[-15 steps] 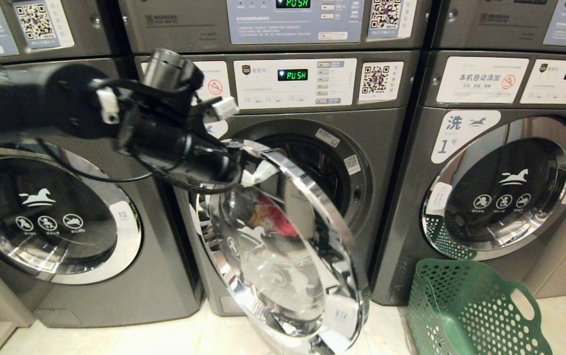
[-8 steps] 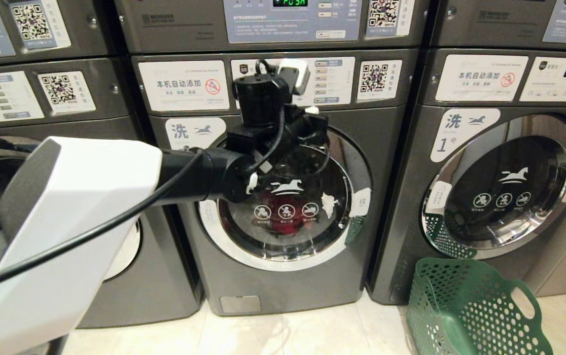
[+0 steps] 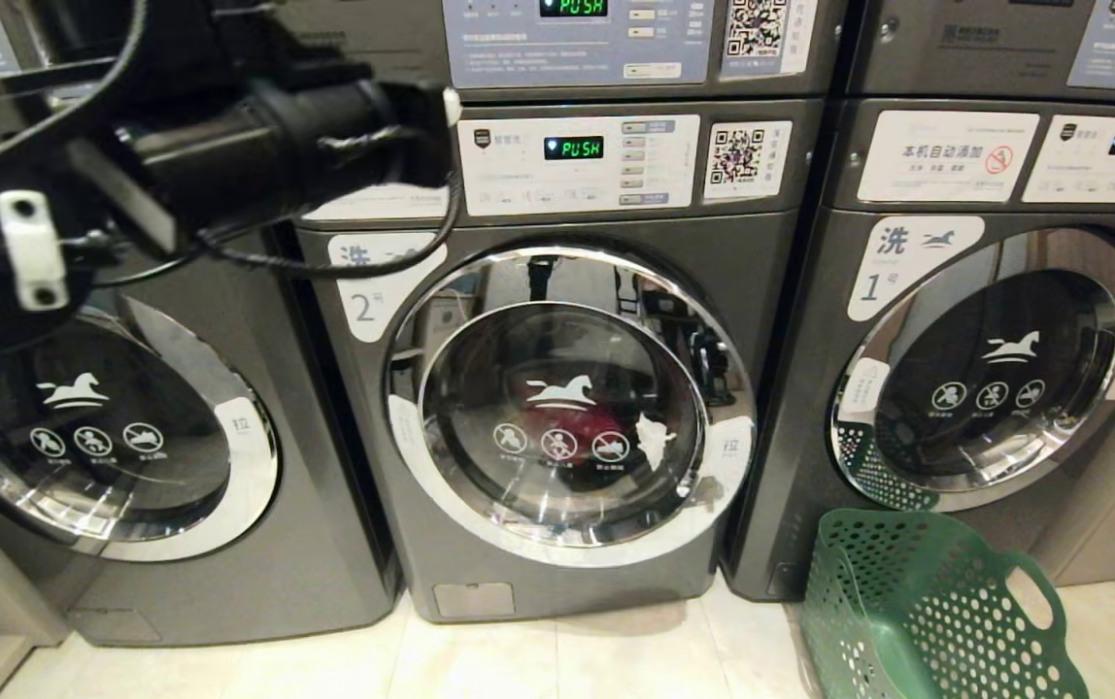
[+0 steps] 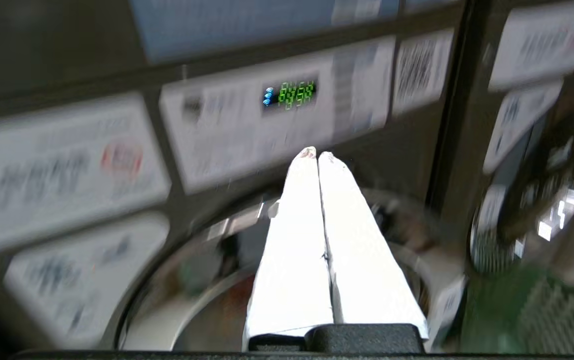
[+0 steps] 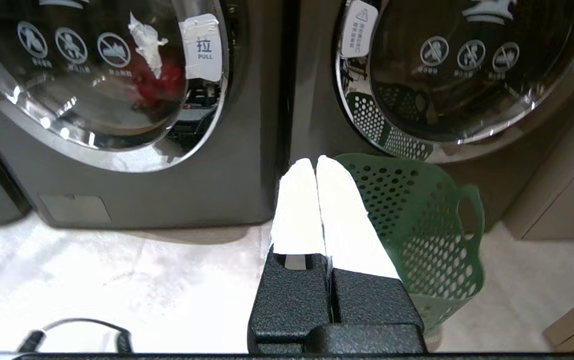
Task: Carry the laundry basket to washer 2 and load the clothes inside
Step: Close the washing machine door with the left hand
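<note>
Left gripper pinched tight on nothing, raised in front of the control panel above washer 2. Right gripper likewise clamped and empty, parked low over the floor just beside the laundry basket. The chrome-ringed door sits slightly ajar, and through the glass there's a bright pink-red garment in the drum. The basket stands by washer 1 with nothing showing inside. Loading looks done; next, probably, just push the door shut.

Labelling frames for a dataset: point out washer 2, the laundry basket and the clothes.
washer 2 (image 3: 363, 309): head view, its numeral label.
laundry basket (image 3: 917, 602): head view, perforated wall.
clothes (image 5: 154, 82): right wrist view, red garment behind the door glass.
</note>
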Motion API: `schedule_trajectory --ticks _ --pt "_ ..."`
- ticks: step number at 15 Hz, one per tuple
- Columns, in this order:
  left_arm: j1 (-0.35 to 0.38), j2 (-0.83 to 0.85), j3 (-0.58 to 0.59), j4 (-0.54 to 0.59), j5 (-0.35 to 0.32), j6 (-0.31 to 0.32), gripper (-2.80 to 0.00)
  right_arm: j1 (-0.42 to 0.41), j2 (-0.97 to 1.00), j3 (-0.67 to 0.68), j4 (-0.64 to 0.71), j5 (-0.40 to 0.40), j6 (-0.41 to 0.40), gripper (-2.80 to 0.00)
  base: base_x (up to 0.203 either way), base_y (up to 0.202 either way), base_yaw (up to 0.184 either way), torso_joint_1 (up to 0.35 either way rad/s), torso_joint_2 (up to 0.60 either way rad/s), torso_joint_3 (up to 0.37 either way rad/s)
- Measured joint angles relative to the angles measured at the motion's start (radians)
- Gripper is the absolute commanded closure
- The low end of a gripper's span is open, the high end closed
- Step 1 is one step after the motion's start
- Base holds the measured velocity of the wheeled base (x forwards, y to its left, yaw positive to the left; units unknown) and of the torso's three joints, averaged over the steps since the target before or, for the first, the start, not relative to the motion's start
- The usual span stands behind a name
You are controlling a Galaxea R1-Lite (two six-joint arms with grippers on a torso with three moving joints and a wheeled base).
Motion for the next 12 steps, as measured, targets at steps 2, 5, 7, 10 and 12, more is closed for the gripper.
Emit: schedule_trajectory --ticks 2,5,7,10,12 --pt "0.049 -0.104 0.232 0.081 -0.050 -0.022 0.00 0.001 0.000 -0.001 0.002 0.029 -0.099 0.00 0.000 0.000 0.000 0.000 0.00 0.000" --pt "0.079 -0.102 0.405 0.060 -0.115 -0.056 0.00 0.003 0.000 0.000 -0.002 0.030 -0.110 0.00 0.000 0.000 0.000 0.000 0.00 0.000" --pt "0.083 -0.030 0.409 -0.022 -0.137 -0.065 0.00 0.003 0.000 0.001 -0.002 0.031 -0.110 0.00 0.000 0.000 0.000 0.000 0.00 0.000" --pt "0.075 0.001 0.406 -0.041 -0.144 -0.068 0.00 0.003 0.000 0.001 -0.003 0.031 -0.110 0.00 0.000 0.000 0.000 0.000 0.00 0.000" --pt "0.075 -0.034 0.423 0.016 -0.144 -0.069 0.00 0.003 0.000 0.001 -0.003 0.030 -0.098 0.00 0.000 0.000 0.000 0.000 0.00 0.000"
